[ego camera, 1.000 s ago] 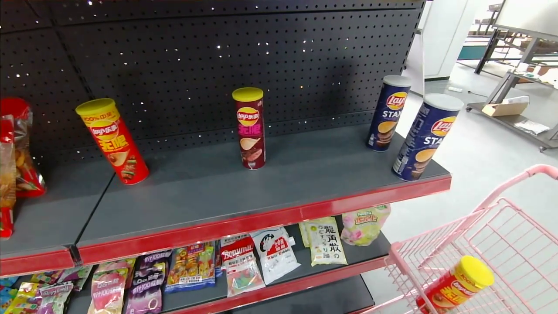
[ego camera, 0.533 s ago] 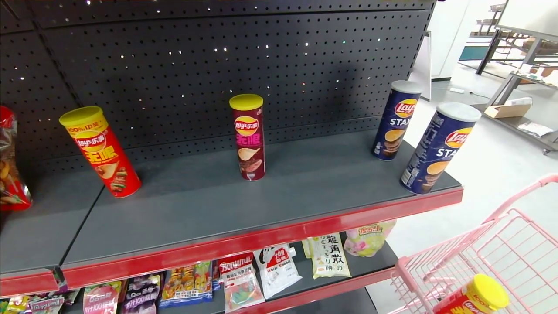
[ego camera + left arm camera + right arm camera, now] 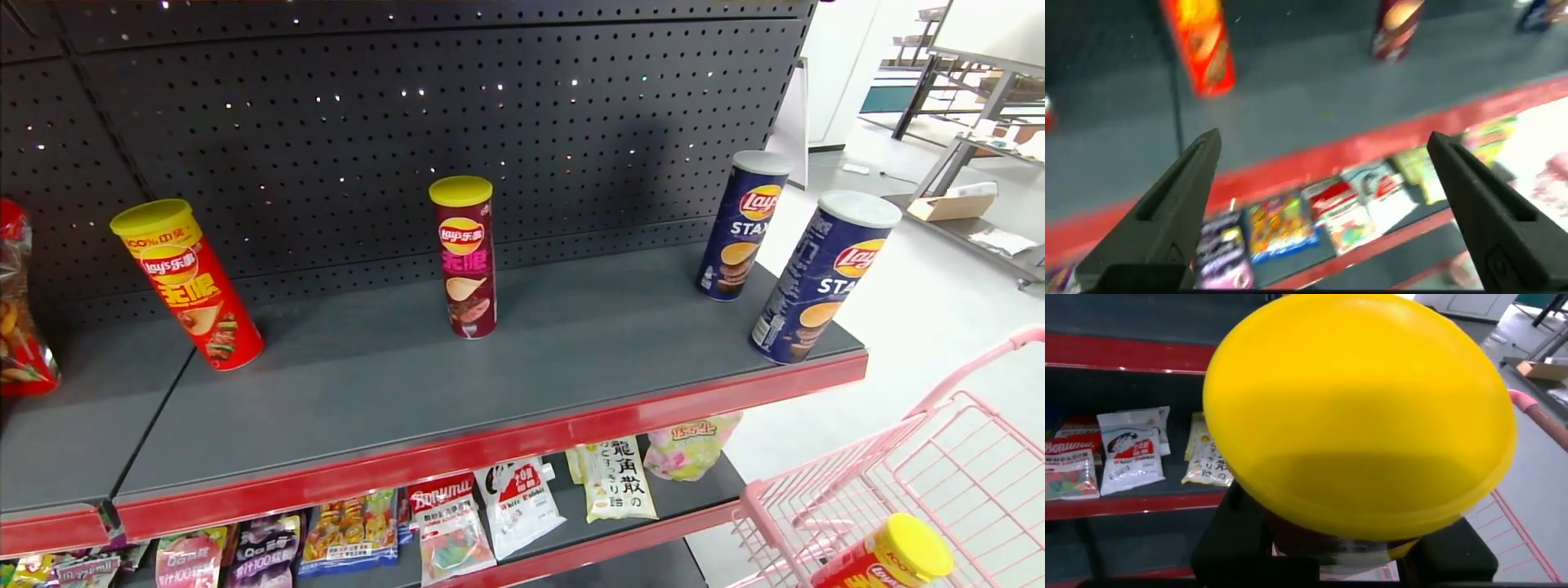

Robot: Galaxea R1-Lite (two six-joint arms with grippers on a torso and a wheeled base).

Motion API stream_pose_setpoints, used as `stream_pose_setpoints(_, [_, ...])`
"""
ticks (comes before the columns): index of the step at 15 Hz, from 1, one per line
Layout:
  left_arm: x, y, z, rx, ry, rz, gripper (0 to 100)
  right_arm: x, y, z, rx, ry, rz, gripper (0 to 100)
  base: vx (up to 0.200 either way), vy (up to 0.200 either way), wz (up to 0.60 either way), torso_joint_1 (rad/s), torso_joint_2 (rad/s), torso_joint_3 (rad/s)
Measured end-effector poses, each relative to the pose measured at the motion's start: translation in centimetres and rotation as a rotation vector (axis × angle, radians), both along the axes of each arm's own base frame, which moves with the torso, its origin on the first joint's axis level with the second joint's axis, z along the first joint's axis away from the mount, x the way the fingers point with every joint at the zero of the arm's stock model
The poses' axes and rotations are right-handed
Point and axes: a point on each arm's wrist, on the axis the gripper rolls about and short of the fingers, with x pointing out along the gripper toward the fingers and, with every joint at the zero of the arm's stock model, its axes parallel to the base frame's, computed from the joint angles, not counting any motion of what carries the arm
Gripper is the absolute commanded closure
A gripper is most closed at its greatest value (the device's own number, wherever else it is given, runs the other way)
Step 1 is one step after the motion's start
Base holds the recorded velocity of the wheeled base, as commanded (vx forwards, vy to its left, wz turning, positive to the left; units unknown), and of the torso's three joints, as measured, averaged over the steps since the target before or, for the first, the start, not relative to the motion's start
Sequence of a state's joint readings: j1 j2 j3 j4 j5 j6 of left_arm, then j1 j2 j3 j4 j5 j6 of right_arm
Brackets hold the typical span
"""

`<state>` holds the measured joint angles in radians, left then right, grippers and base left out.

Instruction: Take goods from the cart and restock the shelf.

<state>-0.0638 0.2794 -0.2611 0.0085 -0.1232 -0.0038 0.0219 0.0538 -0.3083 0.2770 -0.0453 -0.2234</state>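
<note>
The right gripper (image 3: 1343, 551) is clamped on a dark maroon chip can with a yellow lid, while a red one sits tilted inside the pink cart (image 3: 971, 371) beside the shelf (image 3: 457, 384). The left gripper (image 3: 1323, 139) is spread wide and holds nothing, facing the shelf's red front edge.

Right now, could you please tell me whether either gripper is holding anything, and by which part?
The right gripper holds the dark maroon chip can by its body, just below the yellow lid. The left gripper is open and empty.
</note>
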Motion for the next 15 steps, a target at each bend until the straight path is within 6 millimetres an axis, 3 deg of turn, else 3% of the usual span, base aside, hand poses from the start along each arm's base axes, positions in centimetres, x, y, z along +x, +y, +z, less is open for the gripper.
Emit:
stream_pose_setpoints(3, [5.9, -0.8, 6.7, -0.02, 0.08, -0.118, 0, 0.1, 0.0, 0.2, -0.003, 0.006, -0.088, 100, 0.0, 0.0, 0.0, 0.0, 0.0, 0.0])
stream_pose_setpoints(5, [12.7, -2.5, 9.2, -0.024, 0.121, -0.249, 0, 0.0, 0.0, 0.3, 0.001, -0.002, -0.095, 100, 0.0, 0.0, 0.0, 0.0, 0.0, 0.0])
stream_pose_setpoints(8, [22.4, -6.3, 9.9, -0.016, 0.154, -0.474, 0, 0.0, 0.0, 0.2, 0.032, -0.004, -0.097, 100, 0.0, 0.0, 0.0, 0.0, 0.0, 0.0])
stream_pose_setpoints(10, [27.2, -9.0, 9.8, 0.0, 0.128, -0.623, 0, 0.0, 0.0, 0.2, 0.035, -0.003, -0.104, 100, 0.0, 0.0, 0.0, 0.0, 0.0, 0.0])
stream_pose_setpoints(13, [31.8, -11.8, 8.3, 0.042, 0.118, -0.759, 0, 0.0, 0.0, -0.1, 0.037, 0.01, -0.112, 100, 0.0, 0.0, 0.0, 0.0, 0.0, 0.0])
stream_pose_setpoints(15, [33.3, -12.6, 7.3, 0.046, 0.133, -0.797, 0, 0.1, 0.1, -0.1, 0.037, 0.012, -0.115, 100, 0.0, 0.0, 0.0, 0.0, 0.0, 0.0])
